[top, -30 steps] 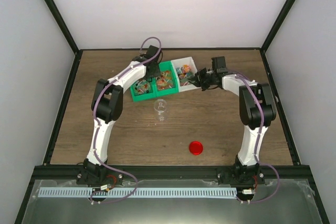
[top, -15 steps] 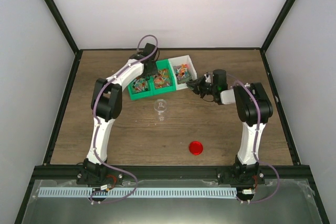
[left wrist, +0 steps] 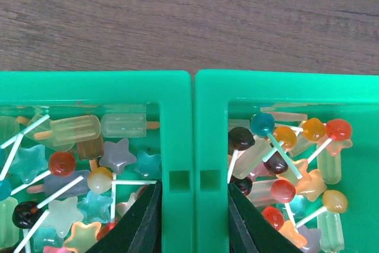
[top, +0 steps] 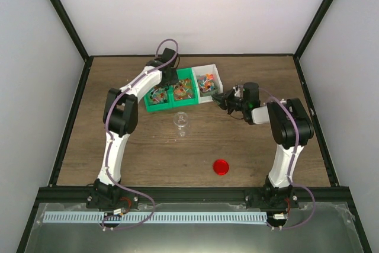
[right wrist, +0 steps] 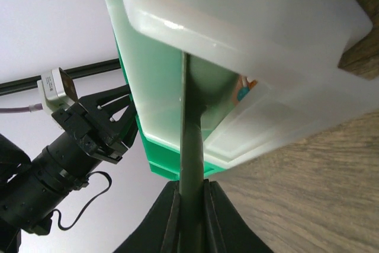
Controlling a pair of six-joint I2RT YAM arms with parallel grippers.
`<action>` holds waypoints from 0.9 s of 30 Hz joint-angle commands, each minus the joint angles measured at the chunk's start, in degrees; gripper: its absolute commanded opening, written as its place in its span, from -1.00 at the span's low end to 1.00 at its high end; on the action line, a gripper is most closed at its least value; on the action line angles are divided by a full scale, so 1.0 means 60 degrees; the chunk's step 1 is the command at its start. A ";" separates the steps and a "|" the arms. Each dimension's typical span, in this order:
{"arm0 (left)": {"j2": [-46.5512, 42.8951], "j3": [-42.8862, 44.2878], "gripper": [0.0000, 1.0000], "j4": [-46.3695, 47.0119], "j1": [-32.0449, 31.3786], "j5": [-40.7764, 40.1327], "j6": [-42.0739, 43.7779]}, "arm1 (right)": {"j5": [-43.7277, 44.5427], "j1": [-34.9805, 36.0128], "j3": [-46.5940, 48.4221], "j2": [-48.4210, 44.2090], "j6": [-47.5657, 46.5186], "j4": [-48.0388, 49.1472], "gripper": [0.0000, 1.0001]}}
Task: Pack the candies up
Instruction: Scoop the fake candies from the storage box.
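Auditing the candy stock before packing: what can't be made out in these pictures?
- The candies in the white bin: too small in the top view; the bin's wall fills the right wrist view.
- The small clear jar: contents too small to tell, top view.
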 commanded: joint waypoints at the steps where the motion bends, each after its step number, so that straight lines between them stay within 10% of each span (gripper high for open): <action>1: 0.0736 -0.0180 -0.92 -0.0505 -0.0077 0.1187 -0.0371 | -0.0485 0.0008 -0.0344 -0.0401 0.0277 0.0678 -0.99; 27: 0.0540 -0.0403 -0.92 -0.0462 0.0201 0.1595 -0.0444 | -0.0541 -0.0070 -0.1097 -0.0974 0.0821 0.3085 -0.99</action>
